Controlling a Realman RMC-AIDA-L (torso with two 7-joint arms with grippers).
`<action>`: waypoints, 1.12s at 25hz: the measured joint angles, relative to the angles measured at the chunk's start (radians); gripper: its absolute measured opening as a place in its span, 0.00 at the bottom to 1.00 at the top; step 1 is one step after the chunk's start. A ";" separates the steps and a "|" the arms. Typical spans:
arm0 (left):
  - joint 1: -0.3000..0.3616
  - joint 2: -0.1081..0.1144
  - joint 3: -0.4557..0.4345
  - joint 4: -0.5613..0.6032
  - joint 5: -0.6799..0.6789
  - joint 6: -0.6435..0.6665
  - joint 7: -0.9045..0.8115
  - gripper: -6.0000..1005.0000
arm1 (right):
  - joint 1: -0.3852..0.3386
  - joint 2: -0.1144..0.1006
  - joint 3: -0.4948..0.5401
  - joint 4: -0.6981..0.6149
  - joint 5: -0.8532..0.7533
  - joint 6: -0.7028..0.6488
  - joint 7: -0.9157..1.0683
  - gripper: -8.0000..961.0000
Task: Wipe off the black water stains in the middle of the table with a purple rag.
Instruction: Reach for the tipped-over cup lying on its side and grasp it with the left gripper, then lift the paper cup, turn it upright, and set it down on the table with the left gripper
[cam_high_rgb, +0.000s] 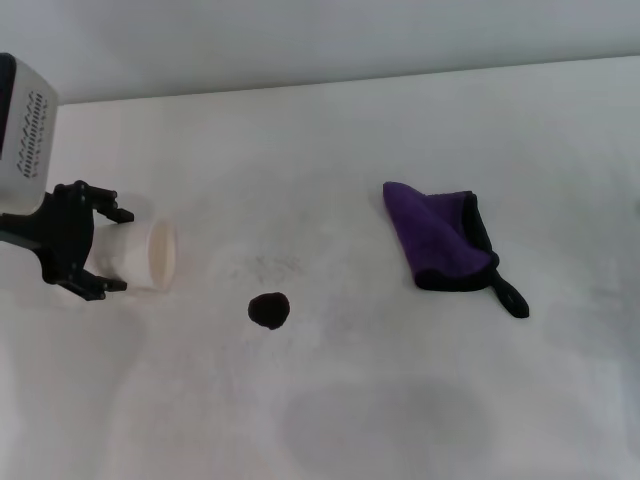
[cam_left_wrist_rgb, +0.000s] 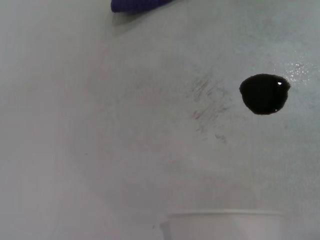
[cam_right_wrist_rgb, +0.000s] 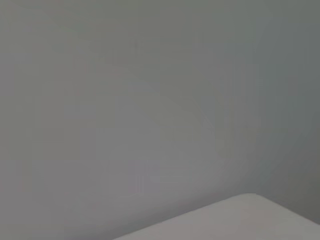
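The white desk (cam_high_rgb: 420, 400) fills the head view, with faint grey smudges near its middle. The purple rag (cam_high_rgb: 435, 235) lies folded on the robot's right half of the desk, its long axis running from the far side toward the near right, and its black loop tail (cam_high_rgb: 508, 295) points to the near right. On the left, the left gripper (cam_high_rgb: 108, 250) has its black jaws set around a white paper cup (cam_high_rgb: 148, 255) lying on its side, its open mouth facing the middle. The black stain (cam_high_rgb: 269, 310), a small glossy blot, sits between cup and rag, well apart from both. The right gripper shows nowhere.
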 joint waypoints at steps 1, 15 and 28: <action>0.002 0.000 0.000 0.005 0.000 -0.003 -0.003 0.86 | 0.000 0.000 0.000 -0.003 0.000 0.000 0.000 0.88; 0.032 0.001 -0.001 0.053 -0.010 -0.047 -0.025 0.82 | -0.001 -0.002 -0.001 -0.020 -0.002 -0.002 0.000 0.87; 0.054 0.001 -0.001 0.043 -0.131 -0.041 -0.034 0.78 | -0.004 -0.002 -0.006 -0.021 -0.004 -0.001 0.000 0.86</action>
